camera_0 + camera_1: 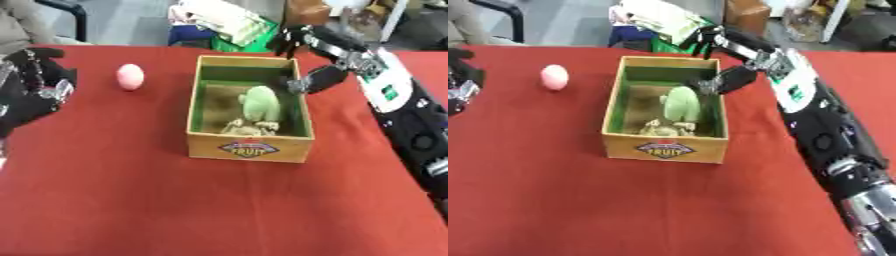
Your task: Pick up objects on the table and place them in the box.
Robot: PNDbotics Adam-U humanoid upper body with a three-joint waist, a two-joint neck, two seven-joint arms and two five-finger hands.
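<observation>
A tan box (249,148) with a green lining and a "FRUIT" label stands in the middle of the red table. Inside it lie a pale green rounded object (261,102) and a small beige thing (249,127) near the front wall. A pink egg-shaped object (129,76) sits on the cloth to the left of the box. My right hand (324,44) hovers over the box's back right corner, open and holding nothing, its thumb (311,80) hanging down just above the right rim. My left hand (35,85) hovers open at the left edge, fingers up, some way left of the pink object.
Behind the table's far edge lies a pile of white and green stuff (227,22), with floor and furniture legs beyond it. Bare red cloth (219,210) stretches in front of the box. My right forearm (402,115) runs along the right side.
</observation>
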